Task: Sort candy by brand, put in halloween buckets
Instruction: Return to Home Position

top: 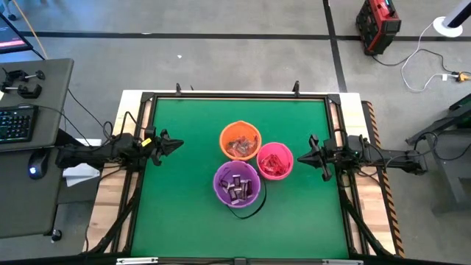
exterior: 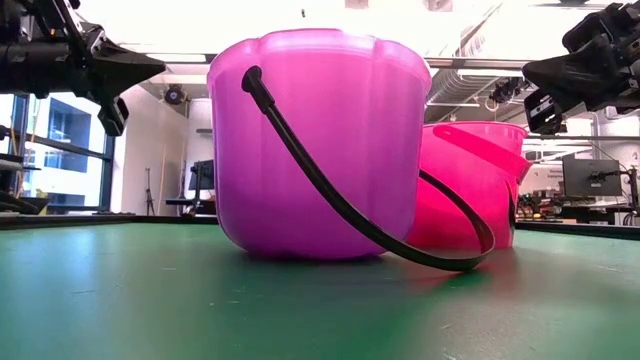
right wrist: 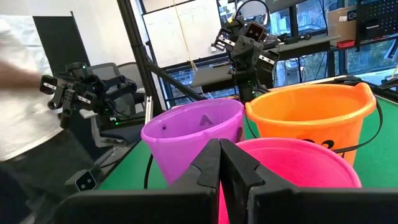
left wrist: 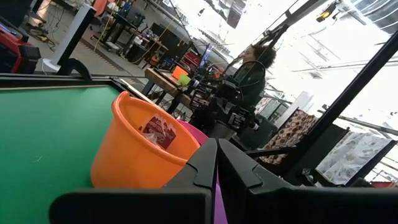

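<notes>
Three halloween buckets stand together mid-table on their bases: orange (top: 240,140) holding red-and-clear candy (left wrist: 159,132), pink (top: 274,160) holding red candy, purple (top: 237,184) holding dark brown candy. The purple bucket's thin black handle (exterior: 330,190) droops onto the green mat. My left gripper (top: 179,145) hovers shut at the mat's left side, pointing level toward the buckets. My right gripper (top: 302,157) hovers shut at the right side, its tips close to the pink bucket, clear of it. Both hold nothing.
The green mat (top: 184,213) lies inside a black frame (top: 235,96). Left of the table stands a desk with a keyboard (top: 16,121) and mouse. A person shows beyond the table in the left wrist view (left wrist: 252,74).
</notes>
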